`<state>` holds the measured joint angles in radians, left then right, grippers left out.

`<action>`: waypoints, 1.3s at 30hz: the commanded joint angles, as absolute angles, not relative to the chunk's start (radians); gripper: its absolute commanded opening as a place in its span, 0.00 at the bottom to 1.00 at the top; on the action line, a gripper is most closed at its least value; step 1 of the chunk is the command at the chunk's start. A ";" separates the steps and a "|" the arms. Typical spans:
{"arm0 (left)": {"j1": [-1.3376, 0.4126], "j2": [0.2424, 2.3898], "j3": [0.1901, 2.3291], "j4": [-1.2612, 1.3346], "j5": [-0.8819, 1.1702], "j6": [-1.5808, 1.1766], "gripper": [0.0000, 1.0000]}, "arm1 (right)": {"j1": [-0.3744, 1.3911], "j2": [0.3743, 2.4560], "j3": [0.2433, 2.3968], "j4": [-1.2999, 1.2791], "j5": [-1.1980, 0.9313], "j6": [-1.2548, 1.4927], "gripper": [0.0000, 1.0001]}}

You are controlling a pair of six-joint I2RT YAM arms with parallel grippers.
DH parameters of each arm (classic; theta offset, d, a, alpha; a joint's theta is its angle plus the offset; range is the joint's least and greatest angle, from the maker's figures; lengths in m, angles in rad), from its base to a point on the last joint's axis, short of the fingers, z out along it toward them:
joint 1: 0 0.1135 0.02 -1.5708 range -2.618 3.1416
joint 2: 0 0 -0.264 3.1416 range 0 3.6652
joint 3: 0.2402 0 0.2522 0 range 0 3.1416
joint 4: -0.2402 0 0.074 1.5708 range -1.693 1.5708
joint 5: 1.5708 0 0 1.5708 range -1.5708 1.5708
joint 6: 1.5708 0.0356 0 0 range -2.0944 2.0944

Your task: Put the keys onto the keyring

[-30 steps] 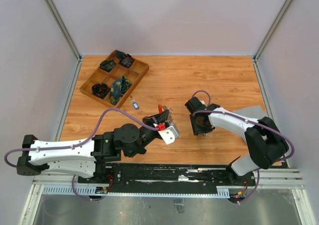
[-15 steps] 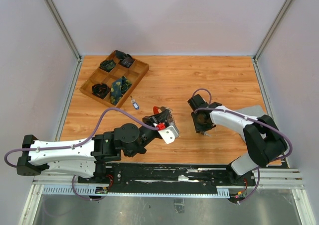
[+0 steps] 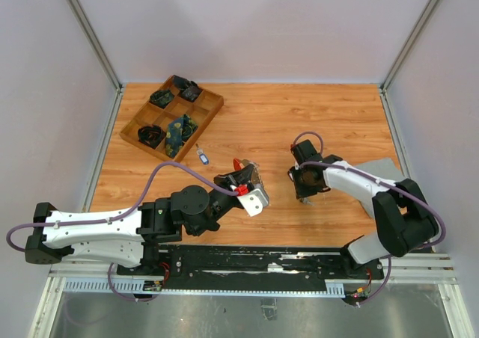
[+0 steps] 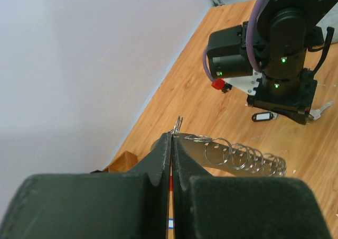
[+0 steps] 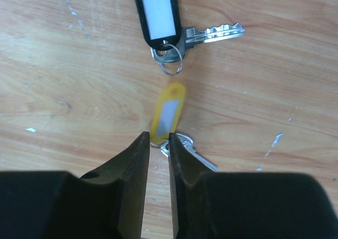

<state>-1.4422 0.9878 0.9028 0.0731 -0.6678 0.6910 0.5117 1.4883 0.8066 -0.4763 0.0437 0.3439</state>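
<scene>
Flanking the yellow key (image 5: 168, 112), right gripper (image 5: 157, 139) perhaps grips it.

I see the tray (image 3: 172, 117) at the desk's (image 3: 299, 121) far left, one key (image 3: 200, 155) just before it. My left pincer (image 3: 246, 176) sits mid-desk with the keyring (image 4: 237, 153) in it; two keys (image 5: 168, 111) lie under my right pincer (image 5: 157, 139), further right.

Yellow-tagged key (image 5: 169, 112), black-tagged key (image 5: 158, 17) lying flat, close together; silvery keyring (image 4: 232, 153) aloft.
</scene>
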 commanded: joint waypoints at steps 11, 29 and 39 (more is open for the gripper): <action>-1.436 0.986 0.907 0.124 -0.671 0.686 0.01 | 0.354 1.261 0.779 -0.423 -0.176 0.369 0.20; -1.434 0.991 0.905 0.129 -0.673 0.688 0.01 | 0.530 1.531 0.917 -0.529 0.074 0.221 0.46; -1.430 0.991 0.905 0.130 -0.670 0.687 0.01 | 0.537 1.630 0.954 -0.546 0.117 0.202 0.29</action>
<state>-1.4391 0.9913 0.9028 0.0738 -0.6682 0.6910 0.5285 1.6062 0.9329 -0.5076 0.0830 0.2222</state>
